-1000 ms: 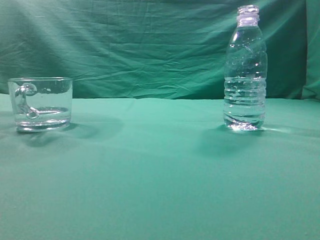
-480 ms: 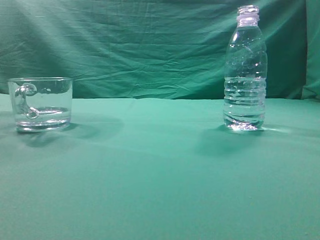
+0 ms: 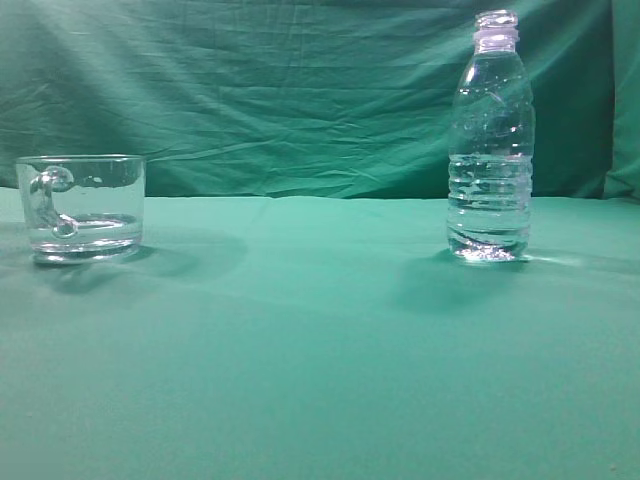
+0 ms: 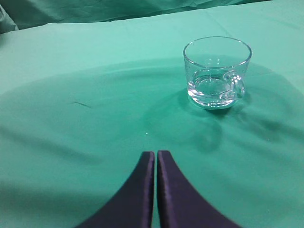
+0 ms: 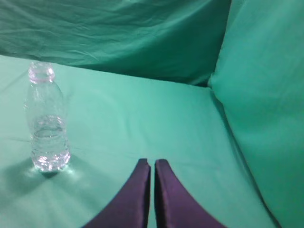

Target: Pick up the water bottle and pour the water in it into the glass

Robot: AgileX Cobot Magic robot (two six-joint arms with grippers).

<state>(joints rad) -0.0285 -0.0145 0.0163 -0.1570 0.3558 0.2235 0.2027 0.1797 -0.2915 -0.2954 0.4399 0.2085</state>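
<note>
Clearly the water bottle (image 5: 47, 124) stands upright, ahead and left of the right gripper (image 5: 152, 164), nearer than the left gripper (image 4: 156, 154); both pressed together.

clear plastic bottle (image 3: 490, 140), glossy glass mug (image 3: 82, 205)

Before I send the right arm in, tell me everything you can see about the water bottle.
The water bottle is tall, clear plastic, with a ribbed lower body, smooth shoulders and a narrow threaded neck; no cap or label shows. It stands upright on the green cloth, well to the right of the glass. Water fills roughly its lower half. Nothing touches it but the cloth. In the right wrist view it stands left of and beyond the right gripper, whose fingers are closed together.
</note>
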